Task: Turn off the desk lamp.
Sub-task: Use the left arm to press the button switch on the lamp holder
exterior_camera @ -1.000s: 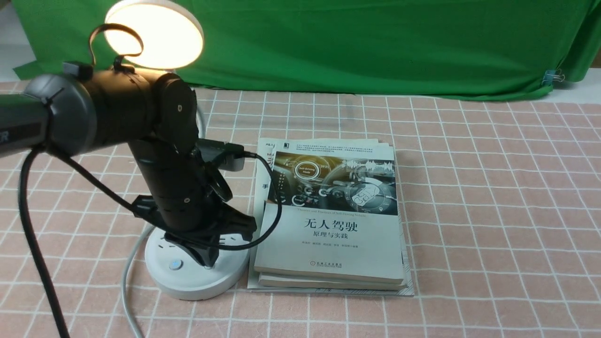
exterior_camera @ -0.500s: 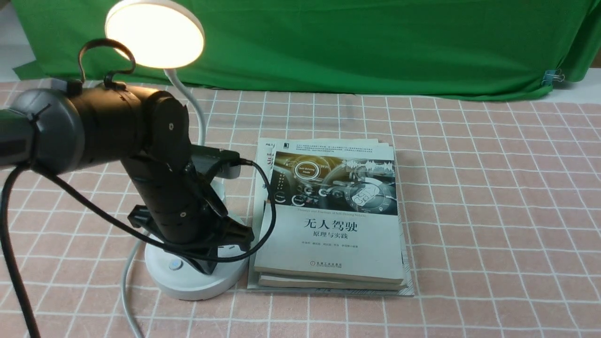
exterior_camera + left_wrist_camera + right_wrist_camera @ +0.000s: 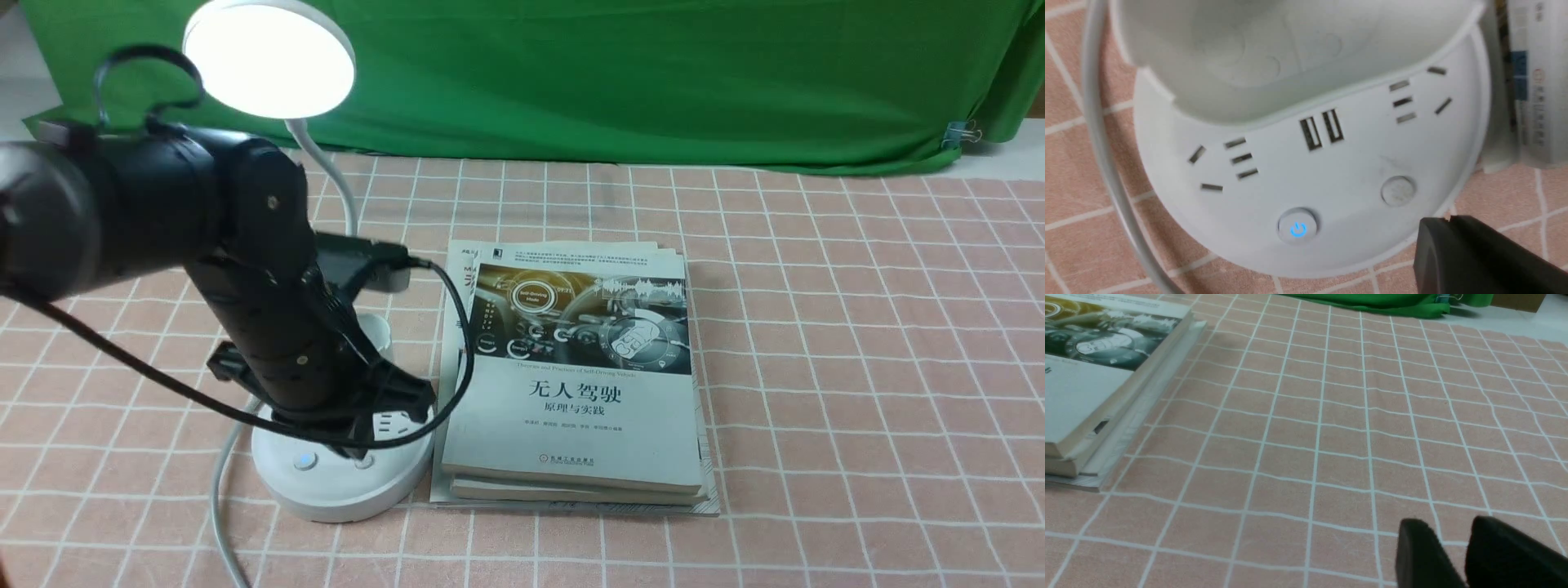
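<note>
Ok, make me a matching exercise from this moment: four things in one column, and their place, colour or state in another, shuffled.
Things:
1. lamp head
2. power button
3. books
4. cloth

Descriptions:
A. green, behind the tiled surface
B. lit, glowing white
C. marked with a blue symbol
D. stacked, to the right of the lamp base

Pairs: 1-B, 2-C, 3-D, 4-A
</note>
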Robot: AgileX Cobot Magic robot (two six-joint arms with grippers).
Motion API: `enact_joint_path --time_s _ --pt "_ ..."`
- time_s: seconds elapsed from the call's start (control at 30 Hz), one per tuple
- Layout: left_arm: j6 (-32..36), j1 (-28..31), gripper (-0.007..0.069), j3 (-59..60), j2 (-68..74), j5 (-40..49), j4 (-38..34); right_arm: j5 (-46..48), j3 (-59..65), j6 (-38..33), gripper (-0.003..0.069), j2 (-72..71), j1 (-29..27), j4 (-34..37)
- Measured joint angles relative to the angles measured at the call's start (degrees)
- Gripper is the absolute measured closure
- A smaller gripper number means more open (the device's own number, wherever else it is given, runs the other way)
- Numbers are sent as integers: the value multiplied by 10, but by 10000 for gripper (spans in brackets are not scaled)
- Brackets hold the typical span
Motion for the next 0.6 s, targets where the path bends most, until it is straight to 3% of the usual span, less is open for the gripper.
enact_joint_path --time_s 0.6 --pt "-1 0 620 -4 69 -12 3 0 0 0 417 0 0 0"
